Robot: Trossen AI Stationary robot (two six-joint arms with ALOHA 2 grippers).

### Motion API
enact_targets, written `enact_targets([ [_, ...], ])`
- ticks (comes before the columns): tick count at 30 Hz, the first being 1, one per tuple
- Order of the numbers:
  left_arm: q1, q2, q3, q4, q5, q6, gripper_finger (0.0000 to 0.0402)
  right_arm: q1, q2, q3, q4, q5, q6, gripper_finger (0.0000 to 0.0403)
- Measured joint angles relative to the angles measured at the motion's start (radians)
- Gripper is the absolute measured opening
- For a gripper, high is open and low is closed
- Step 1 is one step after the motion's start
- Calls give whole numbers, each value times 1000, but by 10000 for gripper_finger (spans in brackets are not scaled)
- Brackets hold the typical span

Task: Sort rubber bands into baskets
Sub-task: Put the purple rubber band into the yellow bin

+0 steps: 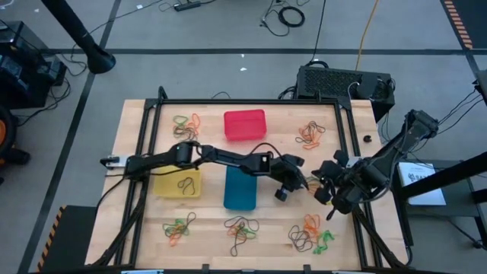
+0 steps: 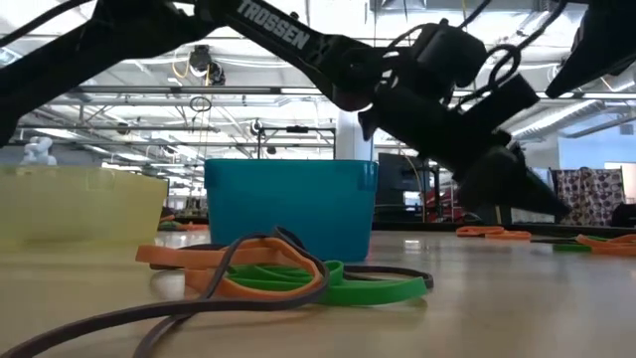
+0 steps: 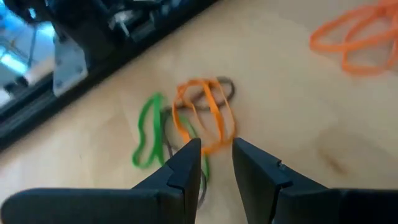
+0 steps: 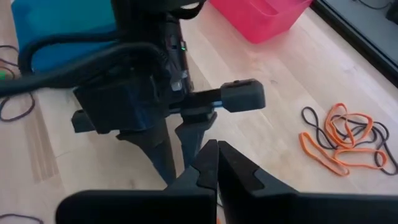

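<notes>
Three baskets sit mid-table: red (image 1: 245, 125) at the far side, blue (image 1: 240, 189) nearer, and yellow (image 1: 177, 183) left of the blue one, with a dark band in it. Rubber bands lie in loose piles around them. My left gripper (image 3: 216, 155) reaches across to the right of the blue basket. It is open, with its fingertips just above a small pile of green, orange and brown rubber bands (image 3: 193, 118). My right gripper (image 4: 216, 155) is shut and empty, raised close to the right of my left gripper (image 4: 180, 140).
More band piles lie far left (image 1: 186, 122), far right (image 1: 310, 135), and along the near edge (image 1: 179, 226), (image 1: 242, 230), (image 1: 310, 234). A black frame rail (image 1: 346, 144) borders the table's right side. The two grippers stand close together (image 1: 312, 186).
</notes>
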Motion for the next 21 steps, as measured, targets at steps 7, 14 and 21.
enact_targets([
  [7, 17, 9, -1, -1, 39, 46, 100, 3, 0, 0, 0, 4, 16, 0],
  [14, 29, 48, 6, 17, 41, 85, 100, 2, 1, 0, 8, 4, 23, 0],
  [21, 31, 93, 58, 18, -14, 83, 100, 2, 0, 0, 28, 6, 23, 0],
])
